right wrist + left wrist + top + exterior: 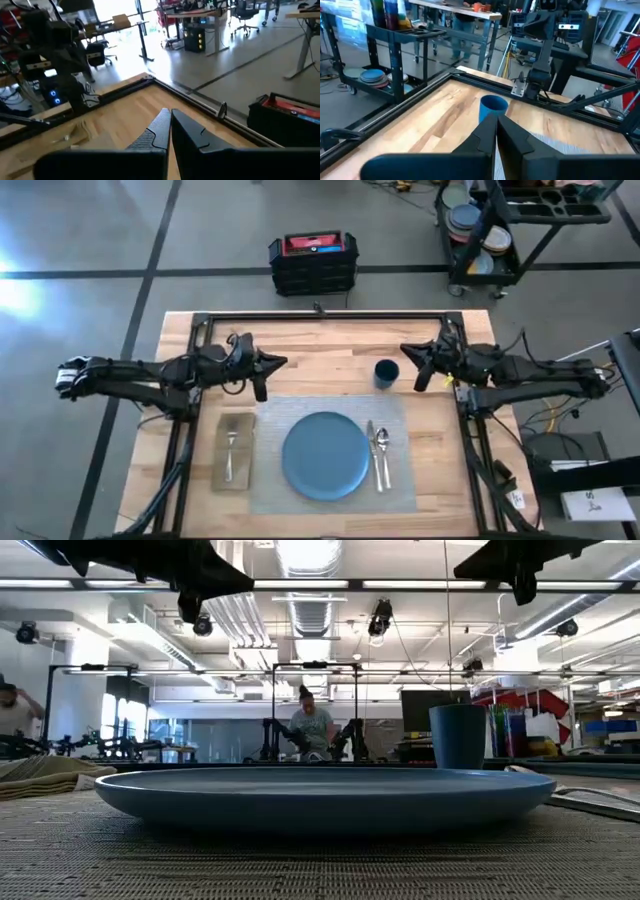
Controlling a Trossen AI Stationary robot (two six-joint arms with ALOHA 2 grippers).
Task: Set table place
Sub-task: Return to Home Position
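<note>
Both grippers hang clear of the table (330, 345), jaws pressed together on nothing: the left gripper (496, 122) aimed at the cup (493, 105), the right gripper (169, 112) near it. Only the high view shows the full setting: plate (324, 455) centred on the placemat (400, 480), fork (230, 452) on the napkin (244, 465) at its left edge, knife (371, 455) and spoon (383, 445) right of the plate. Low down, the fork is lost and the grippers are cropped at the top.

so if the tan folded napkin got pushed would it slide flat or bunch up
The tan folded cloth napkin would probably bunch rather than slide stiffly: the low view shows soft, rumpled folds. The silver fork lying on it would likely shift with it.
</note>
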